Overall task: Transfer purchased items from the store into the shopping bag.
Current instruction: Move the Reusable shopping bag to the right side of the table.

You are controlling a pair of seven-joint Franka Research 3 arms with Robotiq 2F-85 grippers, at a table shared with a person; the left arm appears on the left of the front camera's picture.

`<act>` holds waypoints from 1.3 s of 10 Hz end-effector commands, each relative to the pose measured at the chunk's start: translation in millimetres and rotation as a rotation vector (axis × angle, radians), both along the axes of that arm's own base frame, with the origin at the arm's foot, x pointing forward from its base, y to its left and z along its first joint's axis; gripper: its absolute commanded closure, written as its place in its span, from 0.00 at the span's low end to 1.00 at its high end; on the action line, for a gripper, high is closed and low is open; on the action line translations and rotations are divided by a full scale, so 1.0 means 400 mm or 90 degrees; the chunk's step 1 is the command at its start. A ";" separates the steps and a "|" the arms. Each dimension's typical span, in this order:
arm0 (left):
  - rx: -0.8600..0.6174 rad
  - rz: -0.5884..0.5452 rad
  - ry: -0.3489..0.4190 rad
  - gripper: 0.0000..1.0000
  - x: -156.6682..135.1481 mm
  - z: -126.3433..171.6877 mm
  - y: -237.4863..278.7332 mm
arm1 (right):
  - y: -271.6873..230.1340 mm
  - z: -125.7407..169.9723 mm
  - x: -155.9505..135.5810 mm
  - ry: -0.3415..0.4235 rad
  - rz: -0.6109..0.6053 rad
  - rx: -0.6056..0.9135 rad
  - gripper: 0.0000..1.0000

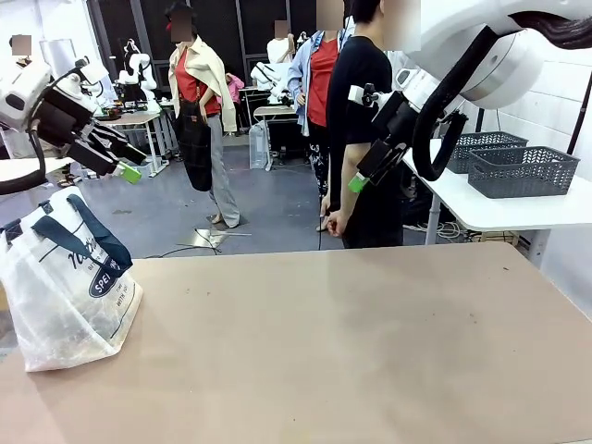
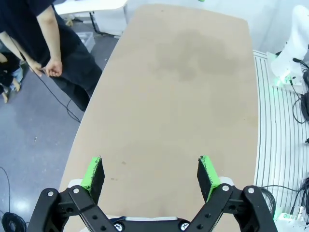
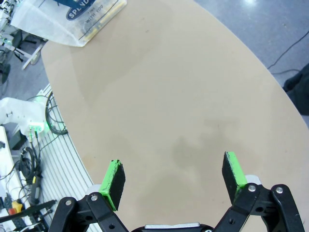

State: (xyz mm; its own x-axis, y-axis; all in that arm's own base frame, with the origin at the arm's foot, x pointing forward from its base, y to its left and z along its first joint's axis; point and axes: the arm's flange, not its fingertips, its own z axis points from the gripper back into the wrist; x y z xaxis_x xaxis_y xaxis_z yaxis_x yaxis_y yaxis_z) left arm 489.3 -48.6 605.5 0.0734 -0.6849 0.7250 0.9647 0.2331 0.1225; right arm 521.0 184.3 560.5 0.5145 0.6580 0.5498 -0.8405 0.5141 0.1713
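The shopping bag (image 1: 72, 289) stands on the table's left end, whitish and translucent, with navy handles and a navy oval logo. The right wrist view catches it at the top left, the shopping bag (image 3: 67, 19) showing something yellowish dimly through its wall; the purchased items cannot be made out further. My left gripper (image 1: 125, 165) hangs open and empty in the air beyond the bag. In its own view the left gripper (image 2: 150, 174) looks down on bare tabletop. My right gripper (image 1: 363, 180) is raised over the far edge, open and empty; its own view has the right gripper (image 3: 174, 175) above bare table.
A person in black (image 1: 359, 139) stands at the table's far edge, one hand (image 2: 53, 67) hanging by their side. Two dark lattice baskets (image 1: 518, 168) sit on a white side table (image 1: 499, 213) at the right. The tan table (image 1: 351, 342) is bare right of the bag.
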 end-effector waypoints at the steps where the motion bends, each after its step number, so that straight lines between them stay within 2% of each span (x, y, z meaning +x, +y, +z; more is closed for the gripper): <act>1: -0.011 0.000 -0.008 0.00 0.000 0.007 0.001 | 0.000 0.000 -0.002 0.008 -0.005 0.001 0.00; 13: -0.011 0.000 -0.008 0.00 0.000 0.007 0.001 | 0.000 0.000 -0.002 0.008 -0.005 0.001 0.00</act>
